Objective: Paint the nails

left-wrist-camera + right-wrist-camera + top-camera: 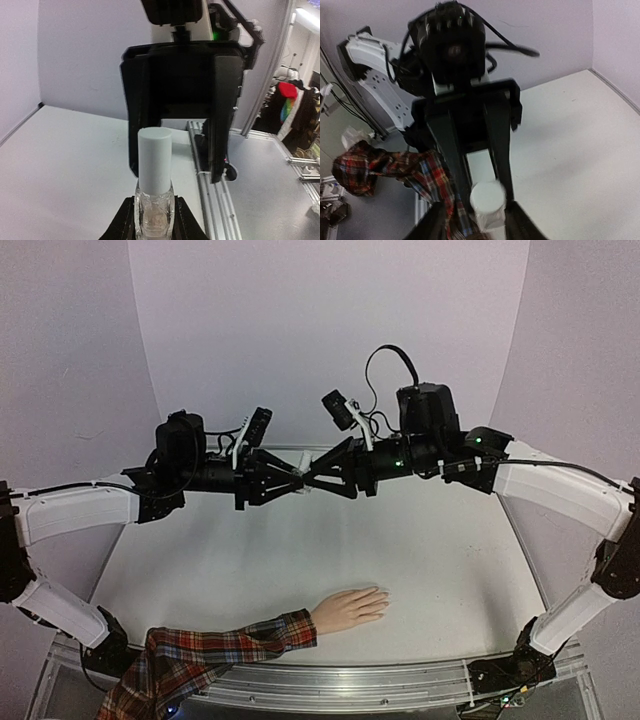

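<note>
Down at seven o'clock the red plaid sleeve (230,645) lies along the near edge of the table (440,560); above it the left tool (296,483) hangs in mid-air over the middle, clenched on the small clear bottle (154,212) and holding it upright; the white cap (155,155) is on and looks shut; facing it from three o'clock, the right tool (475,222) has its jaws apart on either side of that cap, not visibly gripping it; at six o'clock, well below both tools, the mannequin hand (350,609) rests flat, fingers pointing to three o'clock; the nails (383,602) are at those tips, too small to tell from the skin; my read is early days: bottle lifted, cap yet to come off, no brush out, every nail left to paint.
</note>
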Available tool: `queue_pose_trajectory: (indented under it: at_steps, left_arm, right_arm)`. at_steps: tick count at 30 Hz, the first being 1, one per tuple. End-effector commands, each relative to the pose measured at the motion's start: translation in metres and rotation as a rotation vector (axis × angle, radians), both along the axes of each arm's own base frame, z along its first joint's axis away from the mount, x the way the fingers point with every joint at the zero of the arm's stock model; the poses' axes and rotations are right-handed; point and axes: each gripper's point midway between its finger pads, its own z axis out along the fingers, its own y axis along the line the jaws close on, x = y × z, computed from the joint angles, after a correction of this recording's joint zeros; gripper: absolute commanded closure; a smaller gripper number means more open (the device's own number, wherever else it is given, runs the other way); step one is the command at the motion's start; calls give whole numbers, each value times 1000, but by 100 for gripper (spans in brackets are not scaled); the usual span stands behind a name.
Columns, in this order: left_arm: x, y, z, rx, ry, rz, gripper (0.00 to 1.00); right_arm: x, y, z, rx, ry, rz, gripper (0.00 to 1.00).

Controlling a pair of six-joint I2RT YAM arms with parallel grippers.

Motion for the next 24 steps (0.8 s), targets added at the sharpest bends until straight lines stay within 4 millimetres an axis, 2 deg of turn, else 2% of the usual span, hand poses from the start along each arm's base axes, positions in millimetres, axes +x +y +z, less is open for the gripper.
queue_pose_trajectory:
  at_steps: [1,3,6,12,16,20,24]
  left_arm:
    - [60,12,30,-34,-94,352,100]
    - [72,13,21,-4,-109,447,100]
    - [75,5,9,54,-188,532,100]
    - [77,-4,7,87,-294,670,100]
    - [80,-7,9,80,-297,724,100]
    - [80,-11,9,78,-292,733,100]
    - [78,-16,8,78,-290,724,100]
  right_arm:
    - [20,-25,8,-17,22,-232,45]
    - [31,-31,9,-15,58,-322,42]
    - [40,-37,4,-55,116,-405,41]
    - [63,-37,2,-74,222,-548,44]
    - [74,-28,3,-70,251,-602,47]
    - [76,-14,3,-79,247,-608,51]
    - [83,-6,4,-72,255,-630,62]
